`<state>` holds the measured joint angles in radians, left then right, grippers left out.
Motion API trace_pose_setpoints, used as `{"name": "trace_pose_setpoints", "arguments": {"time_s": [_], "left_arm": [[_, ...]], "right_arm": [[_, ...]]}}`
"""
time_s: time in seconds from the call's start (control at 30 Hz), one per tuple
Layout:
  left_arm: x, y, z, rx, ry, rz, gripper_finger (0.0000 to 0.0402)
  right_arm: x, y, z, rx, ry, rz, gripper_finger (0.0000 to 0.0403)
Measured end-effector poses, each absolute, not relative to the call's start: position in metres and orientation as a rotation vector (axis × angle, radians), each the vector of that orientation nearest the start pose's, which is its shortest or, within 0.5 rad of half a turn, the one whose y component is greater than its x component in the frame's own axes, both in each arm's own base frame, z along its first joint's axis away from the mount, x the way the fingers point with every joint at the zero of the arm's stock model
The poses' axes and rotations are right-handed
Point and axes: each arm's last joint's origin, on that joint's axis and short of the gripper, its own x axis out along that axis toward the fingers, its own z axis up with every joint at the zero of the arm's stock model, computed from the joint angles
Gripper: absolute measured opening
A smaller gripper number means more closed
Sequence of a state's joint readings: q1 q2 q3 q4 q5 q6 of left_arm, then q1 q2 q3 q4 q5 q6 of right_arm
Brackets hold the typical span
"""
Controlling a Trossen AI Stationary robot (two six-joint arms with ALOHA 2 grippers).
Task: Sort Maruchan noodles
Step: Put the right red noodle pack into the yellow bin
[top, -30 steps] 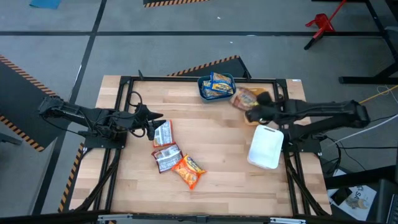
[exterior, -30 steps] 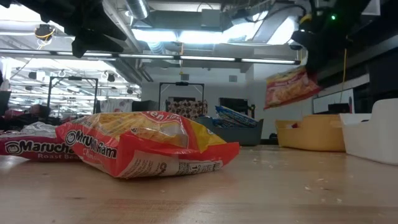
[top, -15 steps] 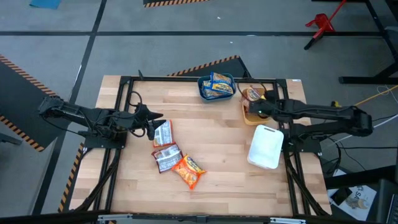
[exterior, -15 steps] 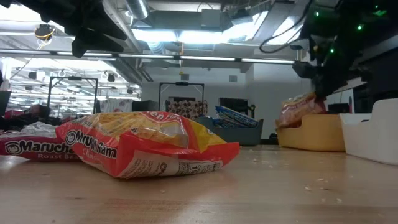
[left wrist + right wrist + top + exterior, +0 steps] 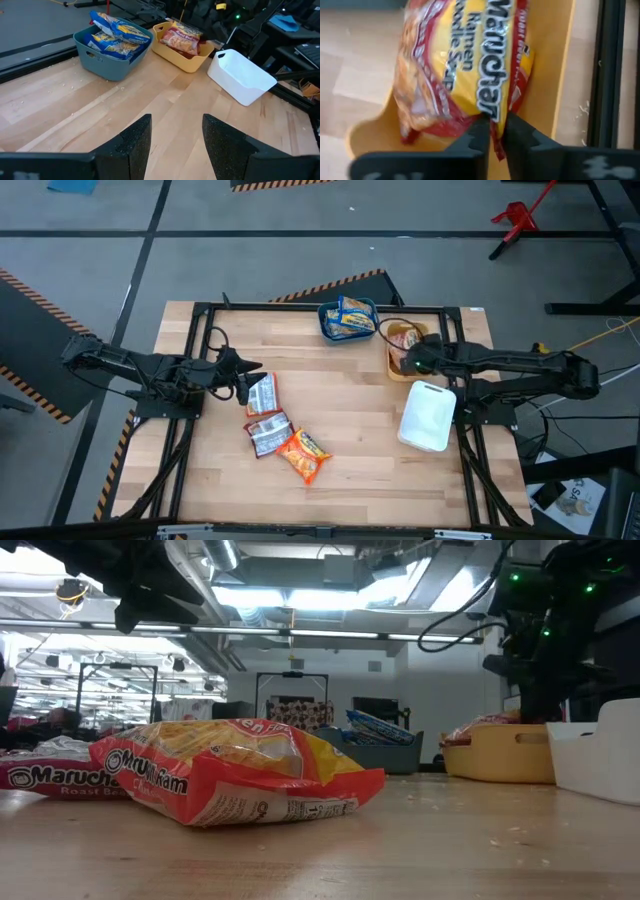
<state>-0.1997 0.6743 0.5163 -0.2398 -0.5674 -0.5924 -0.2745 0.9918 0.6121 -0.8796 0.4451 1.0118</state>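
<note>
**Right claw pinching a red-and-yellow ramen packet inside the yellow bin; left claw idle and apart.**

The surface point(image 5: 360, 410) was pale planked wood framed by black rails, set on a grey floor with hazard-striped tape; the level view showed a lit workshop ceiling beyond. The right claw point(image 5: 492, 131) was clamped on the edge of the red-and-yellow Maruchan packet point(image 5: 460, 65), which lay in the yellow bin point(image 5: 400, 360) at the far right. The left claw point(image 5: 172, 137) hung over the left of the surface, fingers spread. A teal bin point(image 5: 335, 330) held crinkled blue-and-yellow packets point(image 5: 352, 316); the white bin point(image 5: 428, 416) stood just beside the yellow one. Two red-and-silver packets point(image 5: 262, 393) and an orange-red packet point(image 5: 303, 453) lay clustered mid-surface, glossy and creased. The yellow bin's depth was hidden by the arm from above.
</note>
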Motion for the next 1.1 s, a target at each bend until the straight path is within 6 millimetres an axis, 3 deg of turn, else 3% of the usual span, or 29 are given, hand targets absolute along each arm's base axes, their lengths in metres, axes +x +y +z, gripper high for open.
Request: {"name": "trace_pose_setpoints", "arguments": {"time_s": [0.2,0.33,0.5,0.63,0.8,1.1], "left_arm": [[0.15,-0.015,0.253,-0.431,0.251,0.457,0.017],[0.15,-0.015,0.253,-0.432,0.251,0.457,0.017],[0.15,-0.015,0.253,-0.432,0.251,0.456,0.017],[0.15,-0.015,0.253,-0.432,0.251,0.457,0.017],[0.15,-0.015,0.253,-0.431,0.252,0.456,0.017],[0.15,-0.014,0.253,-0.426,0.259,0.464,0.017]], "right_arm": [[0.145,-0.052,0.2,0.687,0.93,-1.106,0.0098],[0.147,-0.052,0.213,0.697,0.928,-1.083,0.0136],[0.152,-0.055,0.244,0.67,0.851,-1.107,0.0149],[0.158,-0.06,0.256,0.593,0.732,-1.155,0.0143],[0.171,-0.065,0.251,0.492,0.739,-1.163,0.0127],[0.189,-0.083,0.219,0.349,0.954,-1.251,0.0105]]}}
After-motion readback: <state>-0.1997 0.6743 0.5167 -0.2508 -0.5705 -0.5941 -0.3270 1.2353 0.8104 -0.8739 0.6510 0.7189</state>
